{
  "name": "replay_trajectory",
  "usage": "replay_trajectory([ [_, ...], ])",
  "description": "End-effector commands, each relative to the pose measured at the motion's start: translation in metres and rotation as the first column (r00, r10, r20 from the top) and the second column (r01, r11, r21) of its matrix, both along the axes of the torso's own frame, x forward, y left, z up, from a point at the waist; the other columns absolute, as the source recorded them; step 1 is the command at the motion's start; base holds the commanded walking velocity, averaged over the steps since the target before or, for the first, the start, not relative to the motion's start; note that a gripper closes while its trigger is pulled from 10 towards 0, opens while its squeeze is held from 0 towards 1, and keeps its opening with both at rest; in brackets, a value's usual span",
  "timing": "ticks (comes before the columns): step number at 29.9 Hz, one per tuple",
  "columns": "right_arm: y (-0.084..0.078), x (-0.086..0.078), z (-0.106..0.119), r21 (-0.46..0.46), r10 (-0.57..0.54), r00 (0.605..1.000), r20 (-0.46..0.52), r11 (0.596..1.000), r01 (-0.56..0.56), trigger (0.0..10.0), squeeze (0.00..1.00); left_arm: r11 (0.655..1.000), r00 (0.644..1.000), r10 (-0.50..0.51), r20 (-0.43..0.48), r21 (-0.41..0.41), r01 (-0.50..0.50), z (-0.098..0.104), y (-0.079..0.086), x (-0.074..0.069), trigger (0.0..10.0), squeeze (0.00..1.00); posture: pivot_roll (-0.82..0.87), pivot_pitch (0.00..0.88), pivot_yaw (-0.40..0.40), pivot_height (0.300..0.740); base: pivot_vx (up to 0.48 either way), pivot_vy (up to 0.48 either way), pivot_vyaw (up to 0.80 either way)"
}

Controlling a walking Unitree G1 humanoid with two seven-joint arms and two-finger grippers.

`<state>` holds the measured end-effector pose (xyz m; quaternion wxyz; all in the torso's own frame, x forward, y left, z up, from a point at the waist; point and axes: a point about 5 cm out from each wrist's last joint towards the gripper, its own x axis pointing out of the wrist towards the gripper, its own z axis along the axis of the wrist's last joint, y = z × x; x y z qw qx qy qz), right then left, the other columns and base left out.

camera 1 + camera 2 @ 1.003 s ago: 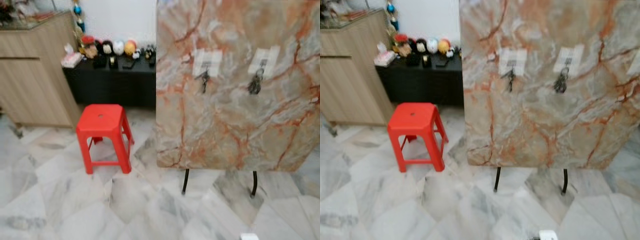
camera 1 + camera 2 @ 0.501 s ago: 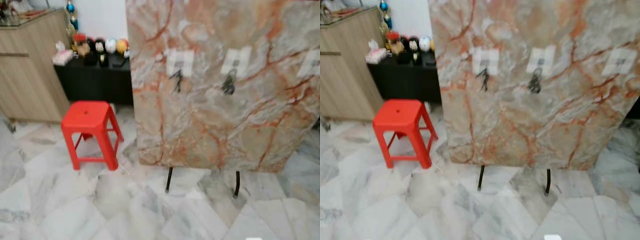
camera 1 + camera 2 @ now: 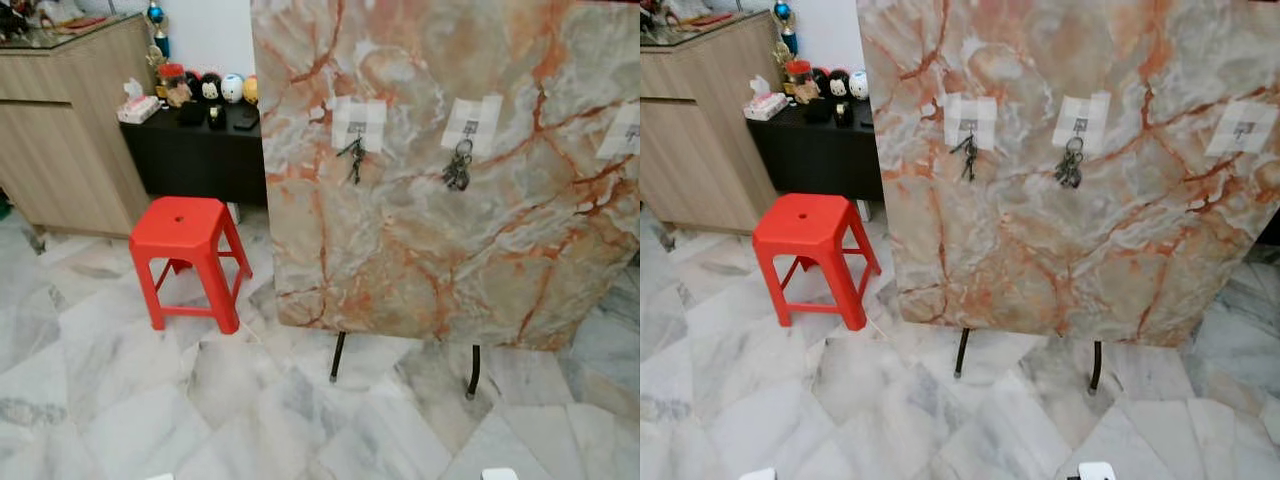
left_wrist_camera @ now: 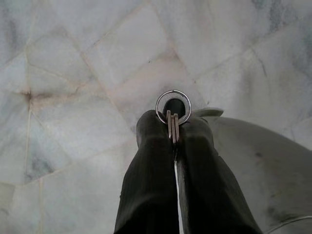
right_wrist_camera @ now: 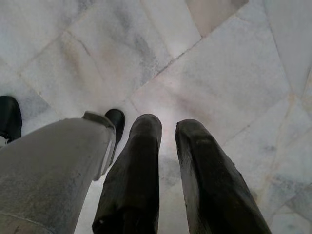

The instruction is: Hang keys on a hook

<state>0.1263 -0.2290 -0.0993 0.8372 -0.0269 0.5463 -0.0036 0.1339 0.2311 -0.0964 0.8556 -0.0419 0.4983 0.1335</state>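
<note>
- Left gripper (image 4: 173, 127): hung low over the marble floor (image 3: 120, 400), its two black fingers pressed together on a key ring (image 4: 173, 105); the ring stood out past the fingertips.
- Right gripper (image 5: 165, 127): hung idle over the same floor, fingers a little apart and holding nothing.
- Marble floor: grey-veined white tiles; sharper than half a second before, when the picture was blurred.
- Red stool (image 3: 190, 255): stood on the floor to the left, just beside the board's left edge; it sat slightly farther right in view than half a second earlier, a shift of the camera.
- Marble-patterned board (image 3: 450, 230): stood upright on two black legs (image 3: 338, 357), centre to right.
- Hook plates: three white patches across the board's upper part. The left hook (image 3: 357, 128) carried a dark key bunch (image 3: 352, 160); the middle hook (image 3: 470, 128) carried a bunch of keys on rings (image 3: 458, 172); the right hook (image 3: 1241, 130) was bare.
- Black sideboard (image 3: 200, 150): far left behind the stool, with small figurines on top.
- Wooden cabinet (image 3: 60, 130): far left corner.
</note>
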Motion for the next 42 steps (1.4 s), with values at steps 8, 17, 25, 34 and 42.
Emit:
replay_trajectory([
  [8, -0.001, 0.004, 0.002, -0.017, 0.037, 0.999, 0.003, 0.999, -0.037, 10.0, 0.0, 1.0, 1.0, 0.003, -0.018, 0.017, -0.003, -0.001, 0.015, -0.018, 10.0, 0.0, 0.01, 0.0, -0.039, 0.715, 0.321, 0.0, 0.0],
  [17, 0.0, 0.006, 0.002, -0.019, 0.058, 0.998, 0.005, 0.998, -0.058, 10.0, 0.0, 1.0, 1.0, 0.0, -0.024, 0.031, 0.0, 0.002, 0.033, -0.028, 10.0, 0.0, 0.01, 0.0, -0.039, 0.715, 0.324, 0.0, 0.0],
  [25, 0.001, 0.006, 0.002, -0.017, 0.06, 0.998, 0.006, 0.998, -0.06, 10.0, 0.0, 0.999, 0.999, -0.042, -0.027, 0.018, 0.042, -0.002, 0.014, -0.019, 10.0, 0.0, 0.02, 0.0, -0.037, 0.715, 0.065, 0.0, 0.0],
  [34, 0.0, 0.006, 0.002, -0.021, 0.054, 0.999, 0.01, 0.998, -0.053, 10.0, 0.0, 0.996, 0.995, -0.094, -0.018, 0.007, 0.094, -0.005, -0.016, -0.007, 10.0, 0.0, 0.02, 0.0, -0.036, 0.715, 0.0, -0.294, 0.0],
  [42, -0.001, 0.006, 0.002, -0.042, 0.064, 0.998, 0.007, 0.997, -0.064, 10.0, 0.0, 0.996, 0.996, -0.085, -0.034, 0.021, 0.086, -0.006, -0.002, -0.019, 10.0, 0.0, 0.02, 0.0, -0.03, 0.715, 0.0, -0.461, 0.0],
])
